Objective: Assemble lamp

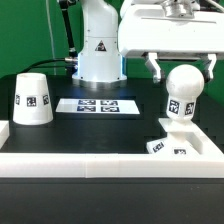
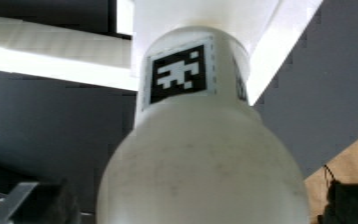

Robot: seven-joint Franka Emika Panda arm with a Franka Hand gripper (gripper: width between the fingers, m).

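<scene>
The lamp bulb [image 1: 184, 88], a white ball on a short tagged stem, stands upright with its stem down on the blocky white base [image 1: 168, 146] at the exterior view's right. My gripper [image 1: 182, 68] hangs right over it. Its fingers stand wide apart, one on each side of the ball's top, and do not seem to press it. In the wrist view the bulb [image 2: 197, 150] fills the middle, with the stem's tag far from the camera. The cone shade [image 1: 33, 99] stands apart at the exterior view's left.
The marker board [image 1: 98, 105] lies flat between the shade and the base. A raised white wall [image 1: 90, 166] runs along the front edge and up the left side. The arm's base [image 1: 97, 45] stands behind the board.
</scene>
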